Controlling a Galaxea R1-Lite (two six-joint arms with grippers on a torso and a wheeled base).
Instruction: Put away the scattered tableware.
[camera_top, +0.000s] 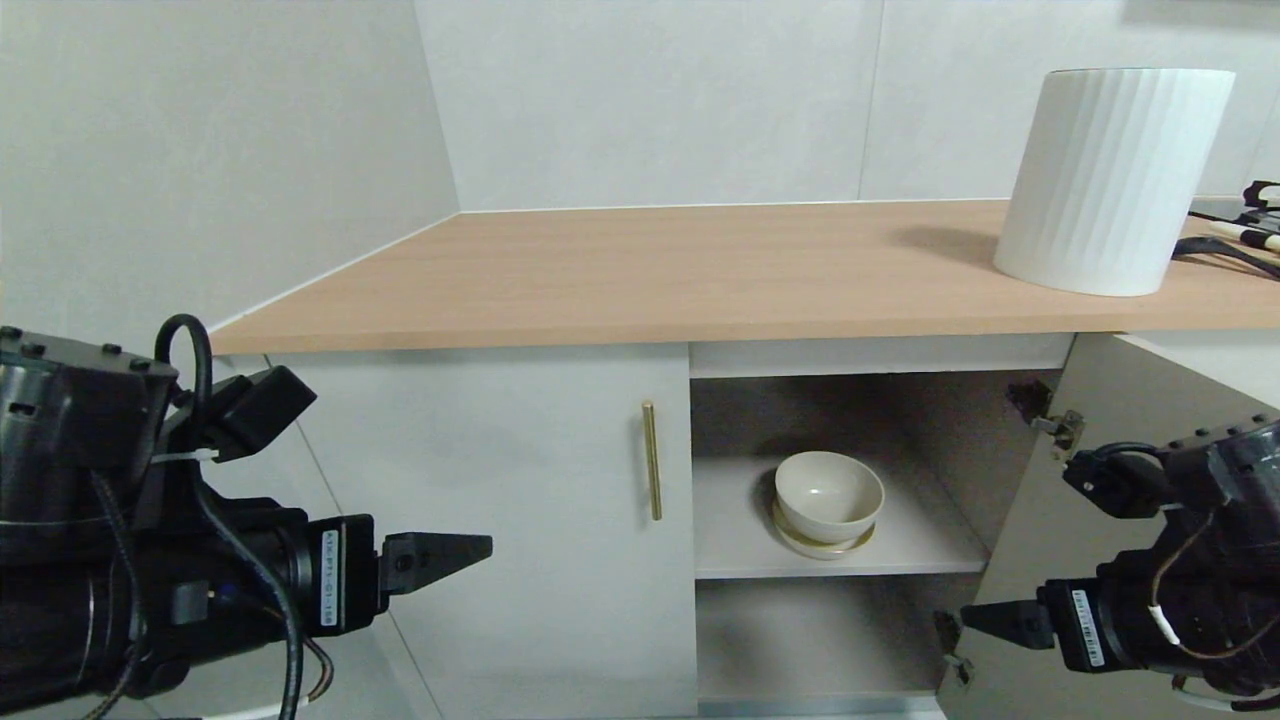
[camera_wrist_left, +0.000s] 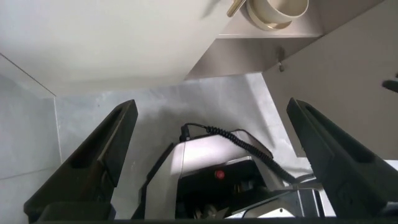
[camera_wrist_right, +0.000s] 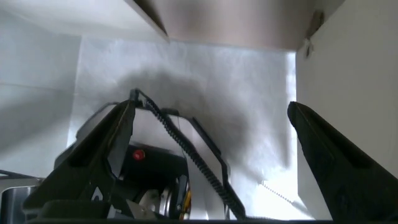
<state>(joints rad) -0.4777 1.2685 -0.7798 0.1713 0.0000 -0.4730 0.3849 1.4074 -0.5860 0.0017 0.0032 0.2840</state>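
Stowing looks done: cream ceramic bowl (camera_top: 829, 495) on matching saucer (camera_top: 822, 546) sits on white cabinet's (camera_top: 500, 480) upper shelf (camera_top: 920, 545); left hand (camera_top: 445, 553) and right hand (camera_top: 985, 620) released, empty; next, probably swing open door (camera_top: 1040, 540) shut.

light bright, even | soft shadow beside white canister (camera_top: 1110, 180) | cupboard interior (camera_top: 850, 410) dim | bright patch on floor (camera_wrist_left: 208, 146)

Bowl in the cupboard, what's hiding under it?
A small plate sits under the bowl, on the cupboard shelf. Only the plate's rim peeks out. The bowl covers its middle, so anything lying there can't be seen.
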